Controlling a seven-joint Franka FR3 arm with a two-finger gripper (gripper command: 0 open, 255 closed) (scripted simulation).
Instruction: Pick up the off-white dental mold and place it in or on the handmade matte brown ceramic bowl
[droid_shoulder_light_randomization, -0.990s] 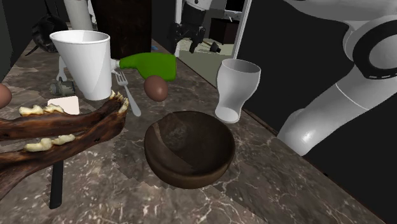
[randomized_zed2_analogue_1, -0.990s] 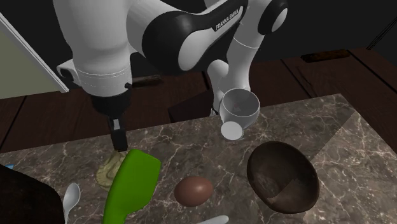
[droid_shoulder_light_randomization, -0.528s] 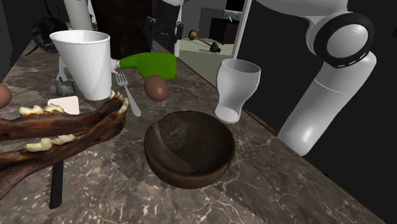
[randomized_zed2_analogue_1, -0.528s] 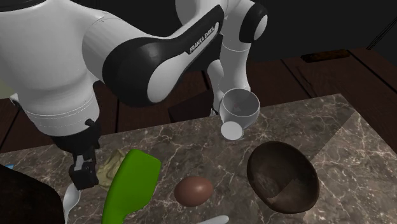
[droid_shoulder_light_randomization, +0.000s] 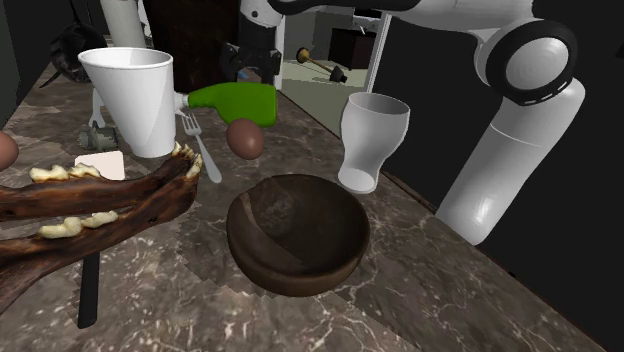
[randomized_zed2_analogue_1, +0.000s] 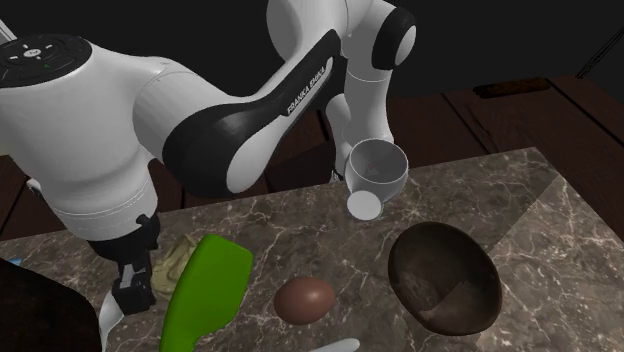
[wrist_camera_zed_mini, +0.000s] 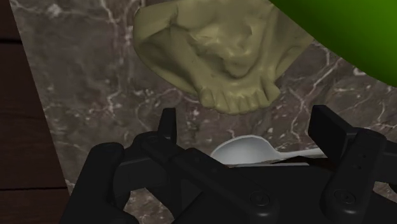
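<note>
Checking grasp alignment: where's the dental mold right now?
On the marble top, at the second exterior view's left, the mold lies between the gripper and the green object.

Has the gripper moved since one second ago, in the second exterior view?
Yes. The gripper went down and toward that view's left, from over the mold to beside it.

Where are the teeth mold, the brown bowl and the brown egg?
teeth mold (wrist_camera_zed_mini: 216, 57), wrist view, on its hollow middle.
bowl (droid_shoulder_light_randomization: 300, 272), shoulder view, on its front outer wall.
egg (randomized_zed2_analogue_1: 305, 300), second exterior view, on the middle of its shell.
</note>
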